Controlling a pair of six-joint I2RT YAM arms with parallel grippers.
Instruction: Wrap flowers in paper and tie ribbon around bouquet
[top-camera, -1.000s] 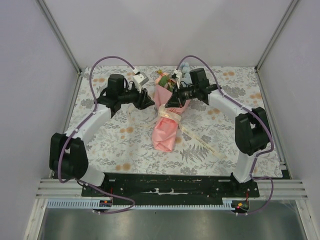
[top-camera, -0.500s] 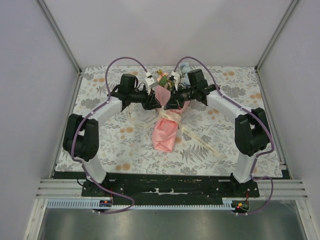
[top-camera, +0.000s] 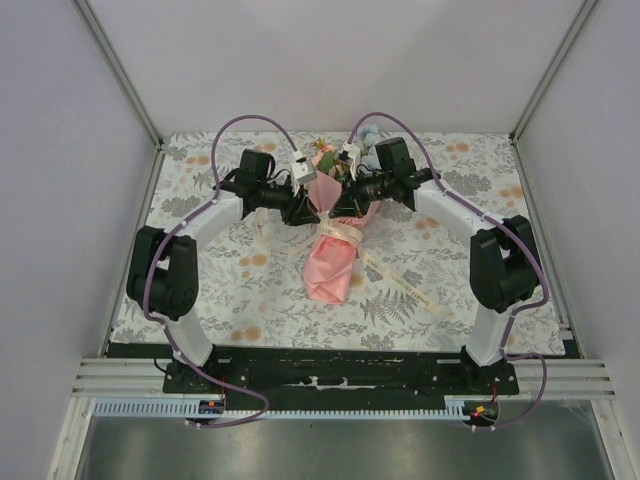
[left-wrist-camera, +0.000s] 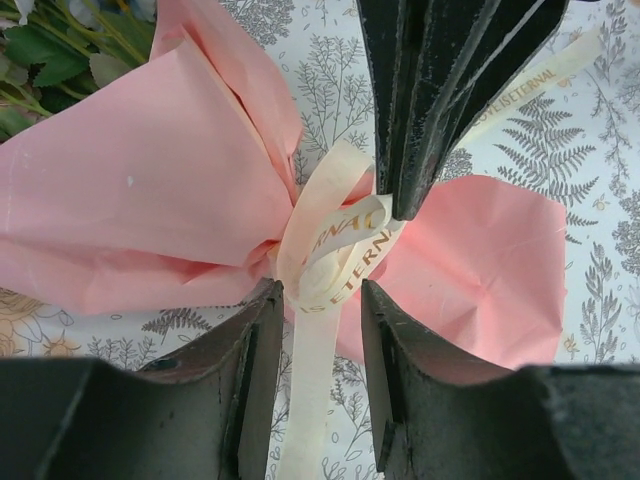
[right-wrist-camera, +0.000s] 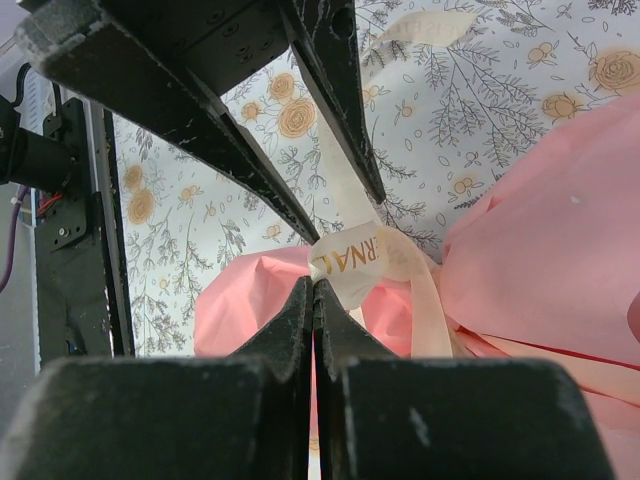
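Tying stage, seen from above and from both wrists. The bouquet (top-camera: 330, 265) lies on its side at the middle of the bench (top-camera: 220, 290). The flowers (top-camera: 323, 155) point away from the arm bases, and the paper (left-wrist-camera: 140, 190) is gathered to a waist. There the ribbon (left-wrist-camera: 335, 240) is wound into a cream band with a small loop standing up from it, and its free length runs out across the bench on your right arm's side. Your right gripper (right-wrist-camera: 313, 290) has its jaws pressed together and appears to nip the edge of that loop at the very tips. Your left gripper (left-wrist-camera: 322, 300) has its jaws spread, one to either side of the ribbon strand that runs from the band — around it, not clamped on it. The wrap looks done and the tie about half formed, so the risks lie in the knot. If the left jaws close too low or off-centre, they may catch paper along with ribbon, and a pull would then tear or crease the thin sheet. If the right jaws' hold is as shallow as it looks, the loop may slip out under tension and the band go slack. The two sets of jaws meet almost tip to tip over the waist — a small misjudgement could knock them together or drag the light bouquet sideways across the bench.
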